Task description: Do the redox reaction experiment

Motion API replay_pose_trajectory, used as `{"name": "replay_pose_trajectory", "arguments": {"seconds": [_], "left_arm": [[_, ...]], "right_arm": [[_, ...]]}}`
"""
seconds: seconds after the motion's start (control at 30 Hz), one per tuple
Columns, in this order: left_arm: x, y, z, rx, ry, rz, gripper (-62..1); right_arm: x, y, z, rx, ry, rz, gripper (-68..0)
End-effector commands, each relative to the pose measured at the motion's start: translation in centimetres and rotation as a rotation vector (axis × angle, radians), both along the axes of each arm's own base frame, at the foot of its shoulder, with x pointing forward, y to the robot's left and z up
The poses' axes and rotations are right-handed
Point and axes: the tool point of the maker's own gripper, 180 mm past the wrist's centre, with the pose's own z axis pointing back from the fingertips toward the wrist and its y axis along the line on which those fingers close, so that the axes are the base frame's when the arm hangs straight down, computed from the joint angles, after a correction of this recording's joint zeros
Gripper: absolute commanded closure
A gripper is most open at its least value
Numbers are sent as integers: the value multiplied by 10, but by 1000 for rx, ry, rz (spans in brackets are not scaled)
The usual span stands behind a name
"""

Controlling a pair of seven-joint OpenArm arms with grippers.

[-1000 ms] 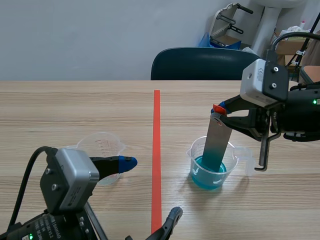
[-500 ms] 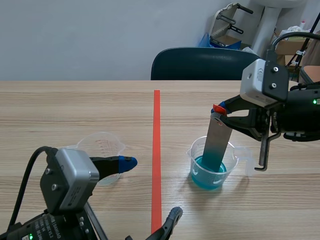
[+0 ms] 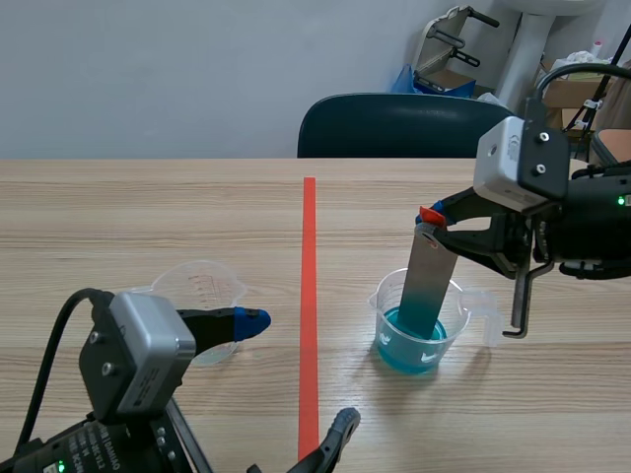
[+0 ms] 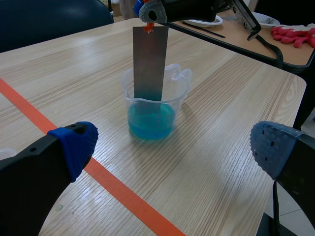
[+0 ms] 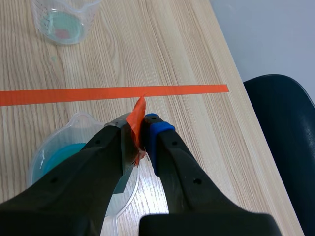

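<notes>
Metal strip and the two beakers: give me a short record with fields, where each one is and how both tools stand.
metal strip: slightly tilted, lower end in the blue liquid
right tool: shut on the strip's top end
beaker: right of the tape line, holds the liquid and the strip
second beaker: left of the tape line, beside the left tool
left tool: open, holding nothing

Setting: indoor test room, lab-like. Evidence:
- Wood-grain worktop (image 3: 148, 207) marked with an orange-red tape line (image 3: 309, 296).
- Two clear plastic measuring vessels on it: a beaker of blue liquid (image 3: 414, 320) and a second beaker (image 3: 202, 291) with printed graduations.
- Plain pale wall (image 3: 148, 69) behind; dark blue chair (image 3: 394, 126) at the far edge.
- Cardboard boxes (image 3: 572, 94) stacked in the corner.
- Side table (image 4: 246, 34) carrying red gloves (image 4: 290, 34).
</notes>
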Motion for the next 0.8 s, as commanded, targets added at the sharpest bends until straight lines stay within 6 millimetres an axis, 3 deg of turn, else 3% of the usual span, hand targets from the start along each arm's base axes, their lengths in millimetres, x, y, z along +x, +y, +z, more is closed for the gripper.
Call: {"name": "replay_pose_trajectory", "arguments": {"seconds": [0.0,0.77], "left_arm": [[-1,-2,4,-26,0,2,-623],[-1,-2,4,-26,1,2,-623]], "right_arm": [[-4,-1,5,-20,-6,33,-8],[-36,7,46,-18,-80,191,-8]]}}
